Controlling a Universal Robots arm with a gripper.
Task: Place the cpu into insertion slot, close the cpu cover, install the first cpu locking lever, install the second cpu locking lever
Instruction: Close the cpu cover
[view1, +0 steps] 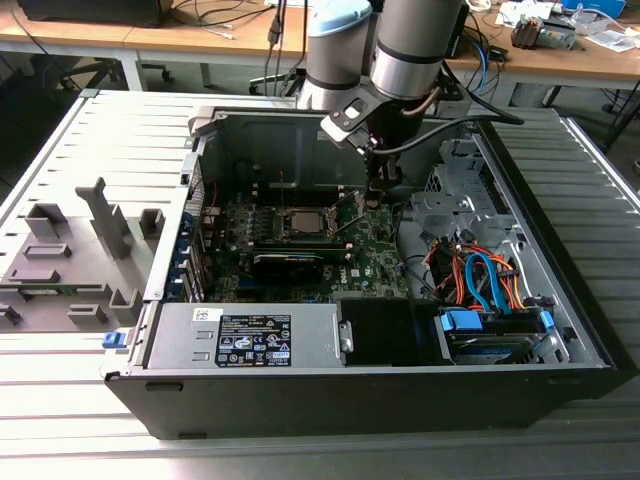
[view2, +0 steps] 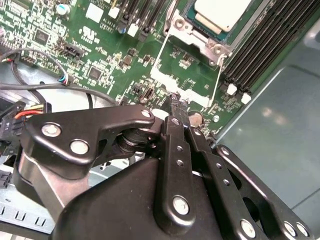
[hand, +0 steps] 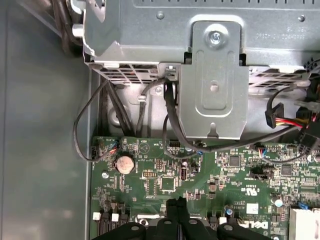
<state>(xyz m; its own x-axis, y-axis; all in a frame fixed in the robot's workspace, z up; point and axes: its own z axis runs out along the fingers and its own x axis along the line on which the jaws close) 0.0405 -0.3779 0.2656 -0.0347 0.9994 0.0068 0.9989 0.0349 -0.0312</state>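
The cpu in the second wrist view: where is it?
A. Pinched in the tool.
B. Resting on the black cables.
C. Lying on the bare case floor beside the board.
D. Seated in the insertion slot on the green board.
D: the cpu lies silver side up inside the metal rim of the insertion slot, while the tool is shut, holds nothing and is apart from the chip.

A big grey table (view1: 60, 420) made of long metal strips stood in the middle. Behind it were light brown wooden desks (view1: 100, 40) with wires (view1: 215, 12) and papers (view1: 610, 38) on top. Under the desks the floor looked dark.
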